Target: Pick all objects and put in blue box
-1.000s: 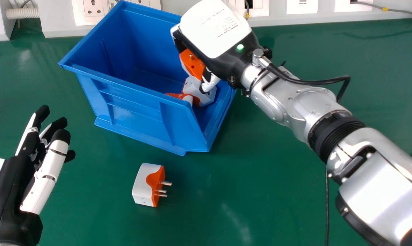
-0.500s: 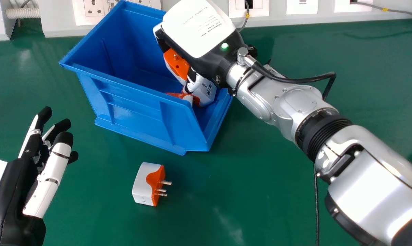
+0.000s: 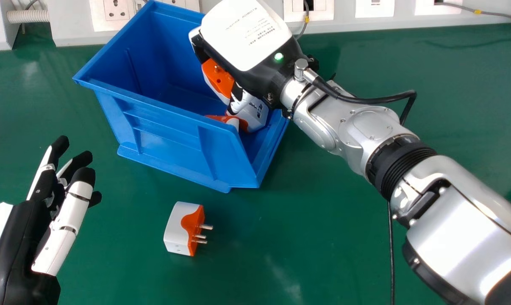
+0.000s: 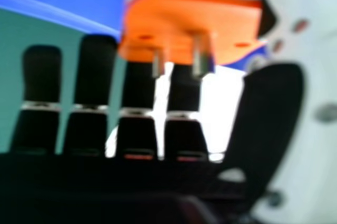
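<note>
An orange-and-white plug adapter was pinched in the right hand within the blue box; depositing was seemingly underway, with release needed next. A second adapter was seen on the tabletop, the left hand being held loosely open.

Small print on the right hand, seemingly not legible

A long pale grey wall trunking stands along the far edge of the smooth green tabletop. White rectangular socket plates line the trunking's face. A ribbed cream conduit shows at its left; a thin grey yellow-tagged cable crosses its right part.
</note>
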